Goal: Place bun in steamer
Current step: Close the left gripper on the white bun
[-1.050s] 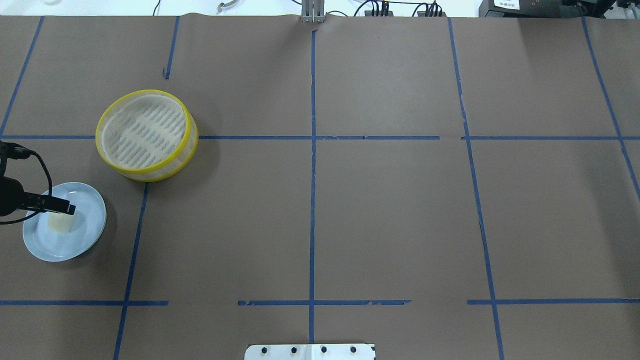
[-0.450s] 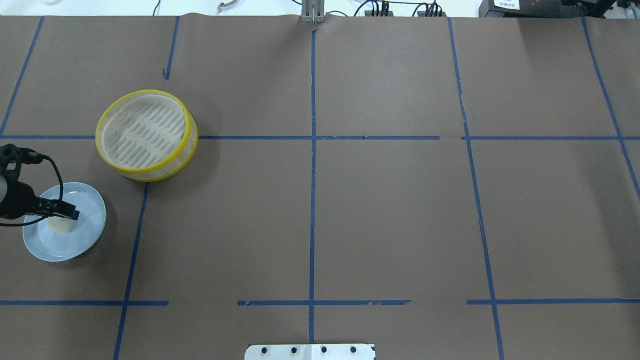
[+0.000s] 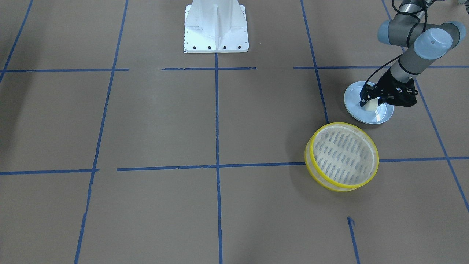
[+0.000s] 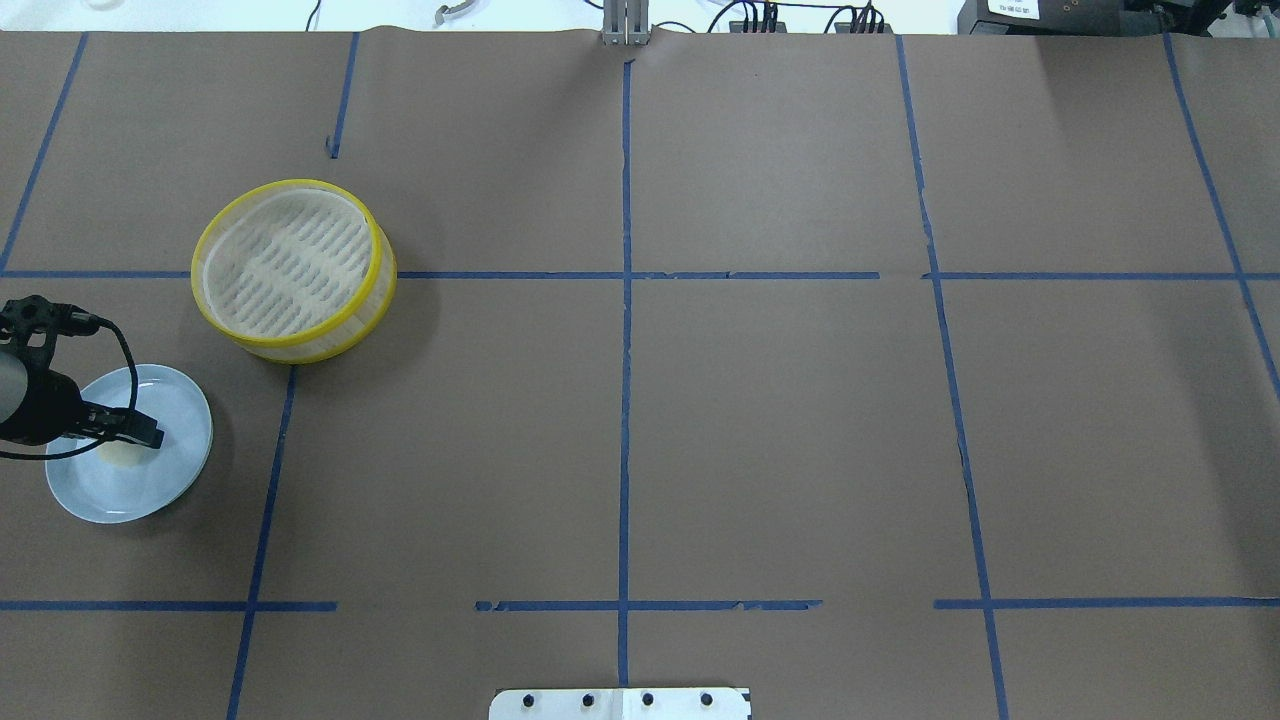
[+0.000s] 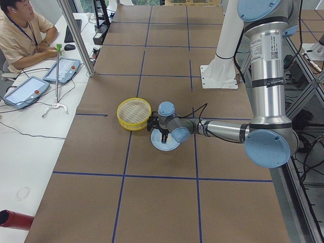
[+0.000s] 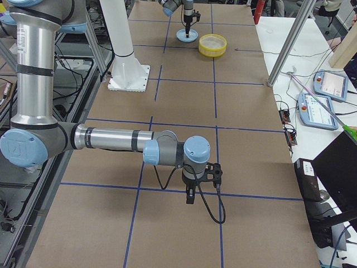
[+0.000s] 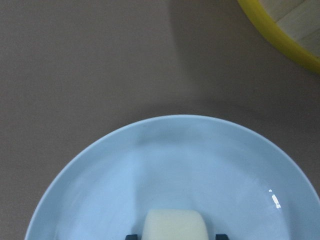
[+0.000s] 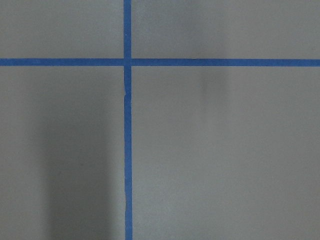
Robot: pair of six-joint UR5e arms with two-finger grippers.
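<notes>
The cream-white bun (image 7: 175,225) lies on a pale blue plate (image 7: 175,150) at the table's left. My left gripper (image 3: 370,103) is low over the plate, open, with one dark fingertip on each side of the bun and a small gap to it. In the overhead view the gripper (image 4: 140,437) covers most of the bun (image 4: 120,456). The yellow-rimmed steamer (image 4: 290,345) stands just beyond the plate (image 4: 170,480) and holds nothing. My right gripper (image 6: 190,198) hangs over bare table far to the right. I cannot tell whether it is open or shut.
The steamer's yellow rim (image 7: 280,35) shows at the upper right of the left wrist view, close to the plate. Brown paper with blue tape lines covers the table. The white robot base (image 3: 216,27) stands at mid-table. An operator sits at a side desk (image 5: 20,30).
My left gripper has moved down over the plate toward the bun and now covers more of it. The bun, plate and steamer have not moved.
</notes>
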